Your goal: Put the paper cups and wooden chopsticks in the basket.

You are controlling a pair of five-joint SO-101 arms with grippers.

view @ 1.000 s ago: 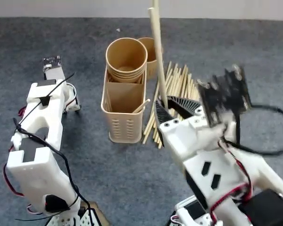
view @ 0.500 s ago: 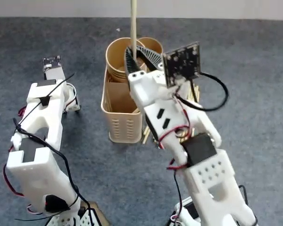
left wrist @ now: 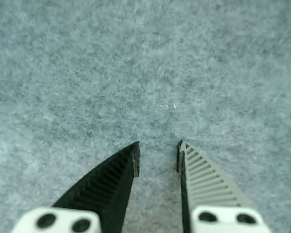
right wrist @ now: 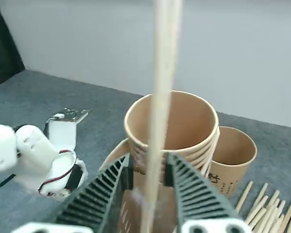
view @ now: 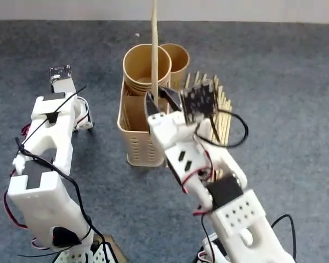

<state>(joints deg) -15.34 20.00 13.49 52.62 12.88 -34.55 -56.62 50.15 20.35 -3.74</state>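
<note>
High view: grey carpet-like worktop (view: 274, 82), pale wall (view: 236, 8) behind. Above the beige slotted plastic basket (view: 141, 148), the right pincer (view: 156, 104) opens around a long pale wooden chopstick (view: 153, 49) — upright, long axis vertical, lower end toward the basket. The left pincer (left wrist: 157, 155) — well apart from the basket — is slightly parted and empty.

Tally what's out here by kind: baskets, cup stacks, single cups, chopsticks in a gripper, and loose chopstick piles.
Beige slotted plastic basket: 1
Stack of nested brown paper cups in the basket: 1
Single brown paper cup behind the basket: 1
Wooden chopstick upright in the right gripper: 1
Pile of loose wooden chopsticks: 1, sticks too many to count
Total: 5
</note>
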